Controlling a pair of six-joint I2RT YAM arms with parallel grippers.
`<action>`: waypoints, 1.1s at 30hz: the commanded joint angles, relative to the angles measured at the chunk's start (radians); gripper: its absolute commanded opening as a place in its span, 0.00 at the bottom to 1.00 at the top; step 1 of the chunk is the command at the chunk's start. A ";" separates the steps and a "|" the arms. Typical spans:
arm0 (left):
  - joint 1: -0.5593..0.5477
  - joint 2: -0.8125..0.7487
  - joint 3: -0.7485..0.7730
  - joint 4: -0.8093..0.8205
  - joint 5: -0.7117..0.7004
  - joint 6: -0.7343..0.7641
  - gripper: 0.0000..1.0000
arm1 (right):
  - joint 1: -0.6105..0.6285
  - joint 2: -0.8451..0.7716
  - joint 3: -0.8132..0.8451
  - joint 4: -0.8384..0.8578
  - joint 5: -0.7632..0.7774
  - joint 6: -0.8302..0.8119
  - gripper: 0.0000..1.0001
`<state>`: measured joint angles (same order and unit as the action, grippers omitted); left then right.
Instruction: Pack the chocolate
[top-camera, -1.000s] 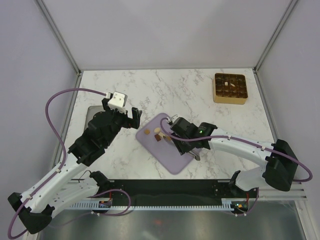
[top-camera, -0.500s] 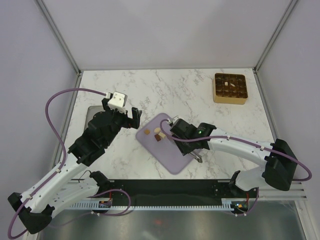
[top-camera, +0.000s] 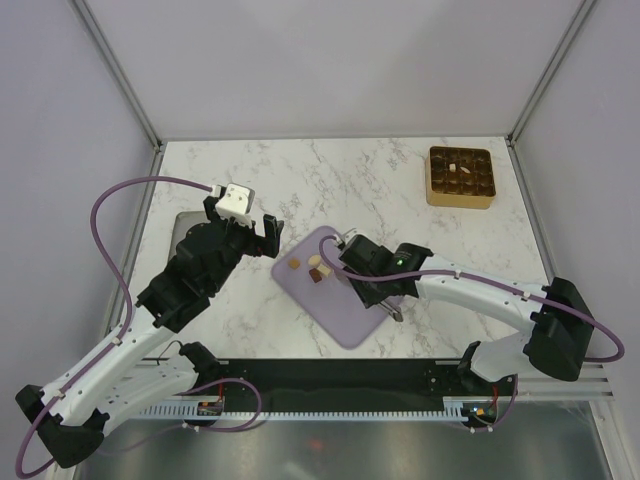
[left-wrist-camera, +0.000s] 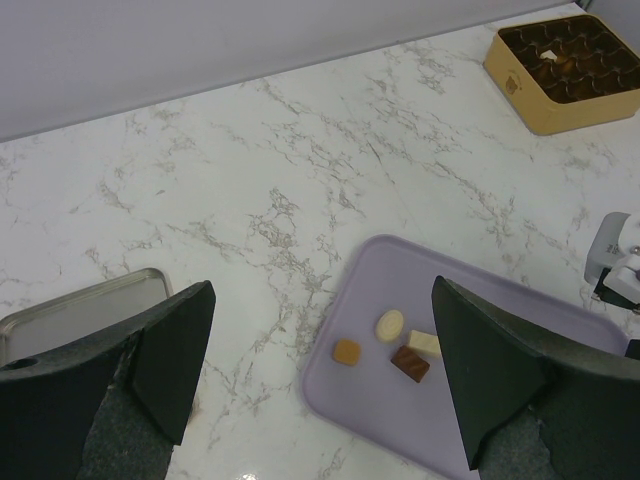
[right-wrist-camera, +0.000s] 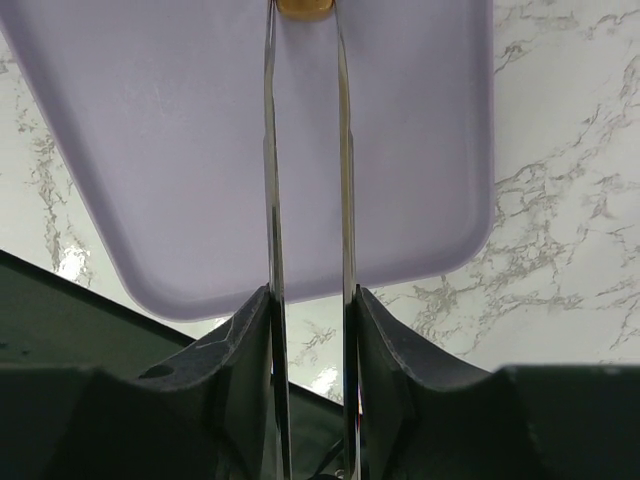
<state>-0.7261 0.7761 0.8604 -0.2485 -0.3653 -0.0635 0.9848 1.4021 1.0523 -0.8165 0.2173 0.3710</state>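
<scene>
Several chocolate pieces lie on the lilac mat (top-camera: 345, 300): a caramel one (left-wrist-camera: 346, 351), a cream round one (left-wrist-camera: 389, 324), a cream square one (left-wrist-camera: 424, 343) and a dark one (left-wrist-camera: 409, 363). In the top view they sit at the mat's left corner (top-camera: 316, 268). My right gripper (right-wrist-camera: 307, 300) is shut on metal tweezers (right-wrist-camera: 270, 180), low over the mat (right-wrist-camera: 200, 120). The tweezer tips stand on either side of a caramel piece (right-wrist-camera: 305, 8) at the frame's top edge. My left gripper (left-wrist-camera: 320, 370) is open and empty, above the mat's left edge (top-camera: 255, 232).
The gold grid tray (top-camera: 460, 176) stands at the far right with a few pieces in it; it also shows in the left wrist view (left-wrist-camera: 520, 85). A flat metal tray (left-wrist-camera: 80, 305) lies at the left under my left arm. The black rail (right-wrist-camera: 60, 310) runs along the near edge.
My right wrist has shifted very slightly over the mat with the tweezers. The left arm has not moved.
</scene>
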 joint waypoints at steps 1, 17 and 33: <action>-0.001 -0.011 -0.004 0.029 -0.023 0.037 0.97 | 0.005 -0.011 0.060 0.002 0.010 0.006 0.42; -0.001 -0.014 -0.004 0.031 -0.031 0.037 0.97 | -0.119 0.000 0.158 -0.055 0.047 -0.026 0.42; -0.003 -0.017 -0.004 0.029 -0.031 0.037 0.97 | -0.106 0.002 0.190 -0.042 -0.049 -0.038 0.49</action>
<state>-0.7261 0.7666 0.8604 -0.2485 -0.3672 -0.0631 0.8551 1.4506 1.2724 -0.8608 0.1696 0.3264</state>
